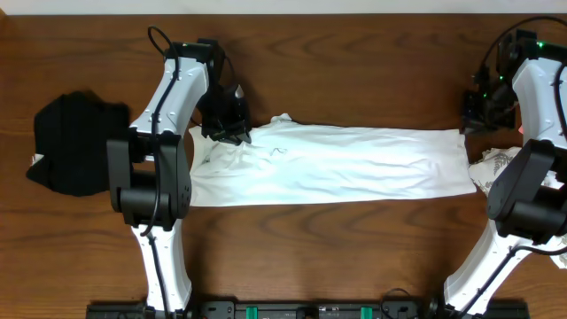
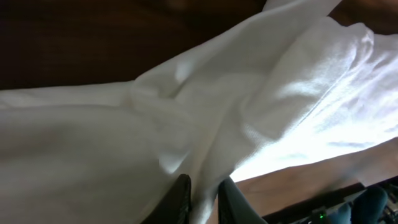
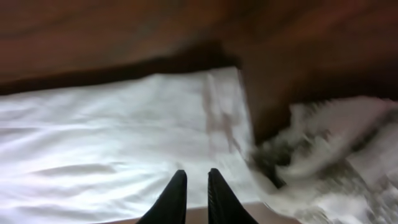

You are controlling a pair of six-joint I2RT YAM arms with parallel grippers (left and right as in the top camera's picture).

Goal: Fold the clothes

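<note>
– Between the tips of your left gripper I see only white cloth. The jaws stand a narrow slit apart, and I cannot tell if they pinch it or only rest over it. How is your right one?

– Your right gripper is also a slit apart, open, and nothing is caught in it. It hangs over the right end of the white T-shirt, near the far edge.

– Where does the shirt lie?

– It lies flat as a long band across the middle of the table, with the left end a little bunched under your left gripper. A black garment sits well apart at the left, and a patterned one touches the right end.

– So which step is this?

– I judge the lengthwise fold is laid. Next, you must smooth the bunched end, take both corners of one end and carry them over to the other.

– Any writing?

– None that I can read, and no print shows.
</note>
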